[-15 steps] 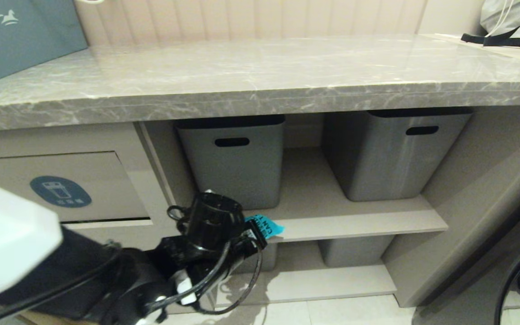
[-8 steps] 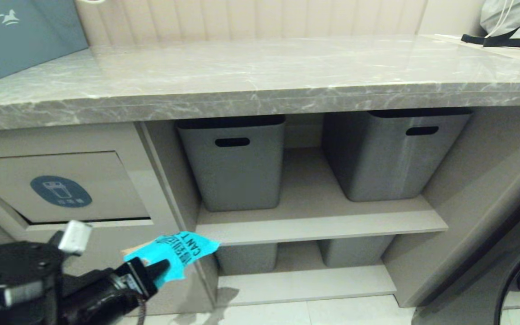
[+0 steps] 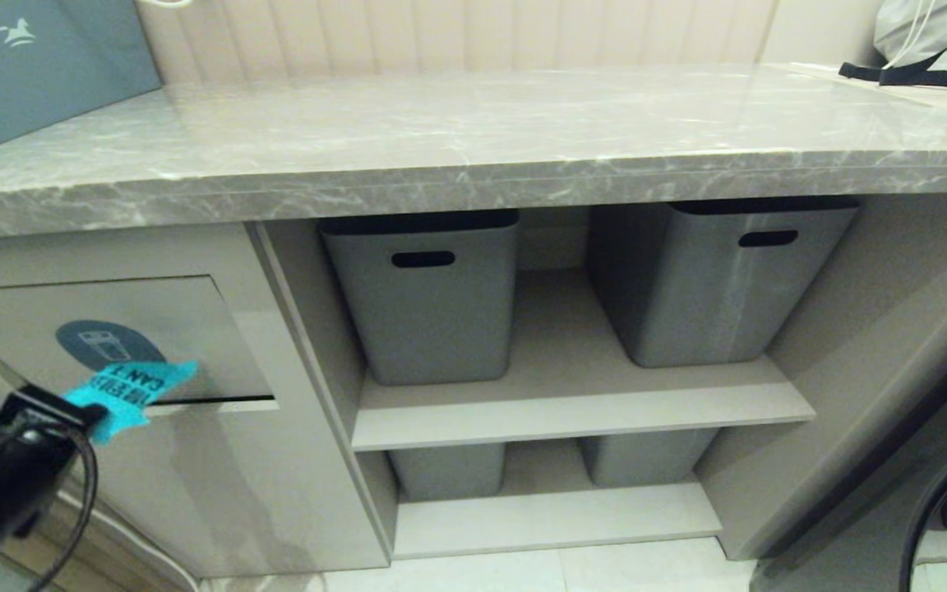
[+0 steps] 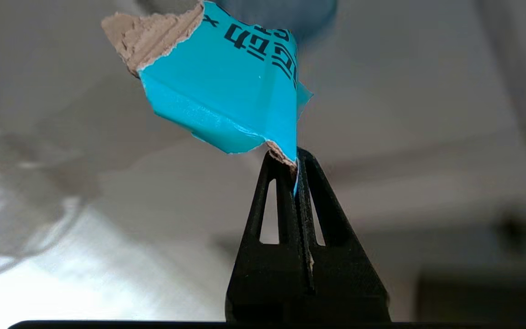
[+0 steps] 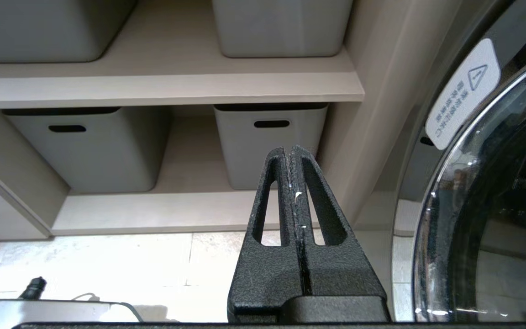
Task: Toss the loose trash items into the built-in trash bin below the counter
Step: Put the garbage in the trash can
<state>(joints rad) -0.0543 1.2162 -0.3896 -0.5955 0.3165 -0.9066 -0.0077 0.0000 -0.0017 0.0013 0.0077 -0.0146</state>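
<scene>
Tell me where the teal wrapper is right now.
In the head view, at lower left: the teal wrapper is pinched in the left gripper, in the air in front of the bin flap just below its blue sticker.

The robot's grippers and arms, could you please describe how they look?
Both the left gripper and right gripper have matte black, textured tapering fingers, each with a long slot cut through. The left arm is black, with a thin black cable looping beside it.
</scene>
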